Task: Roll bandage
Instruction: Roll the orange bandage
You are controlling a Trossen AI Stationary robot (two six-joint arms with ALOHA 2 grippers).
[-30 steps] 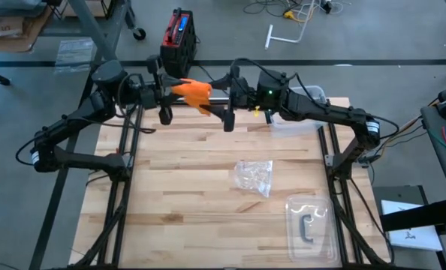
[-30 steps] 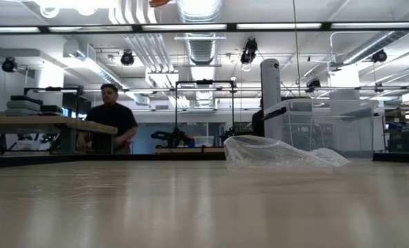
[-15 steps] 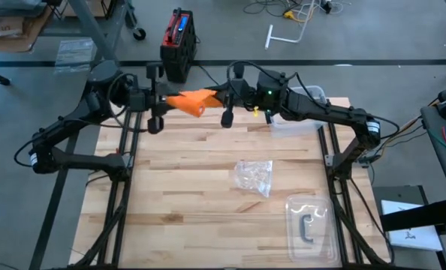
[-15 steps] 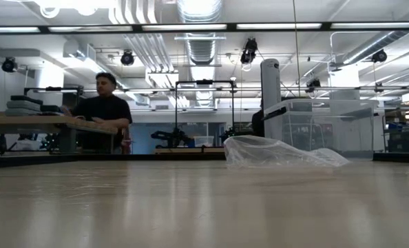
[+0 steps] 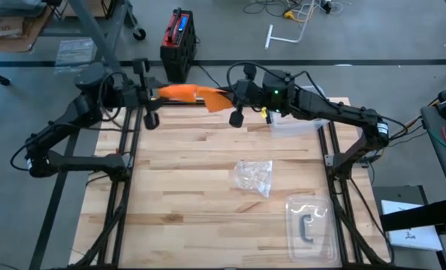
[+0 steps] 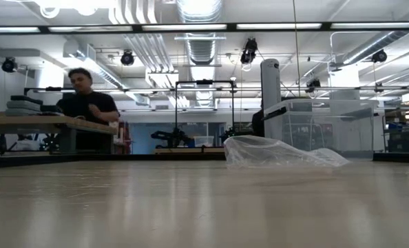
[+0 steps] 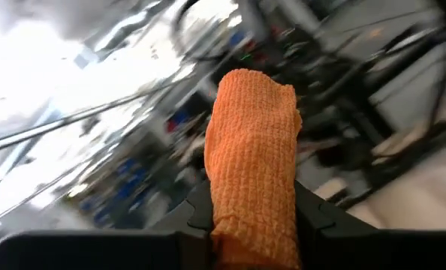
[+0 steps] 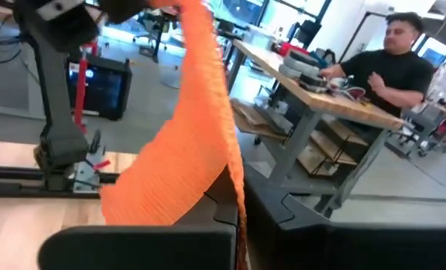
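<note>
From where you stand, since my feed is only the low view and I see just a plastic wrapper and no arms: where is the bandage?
Observer: The bandage hangs stretched above the table's far edge, between both grippers.
Operator: Is each one gripping it?
Observer: The left gripper is shut on one end, the cloth standing up between its fingers.
Operator: And the right?
Observer: The right gripper is shut on the other end; the strip runs from it towards the left arm.
</note>
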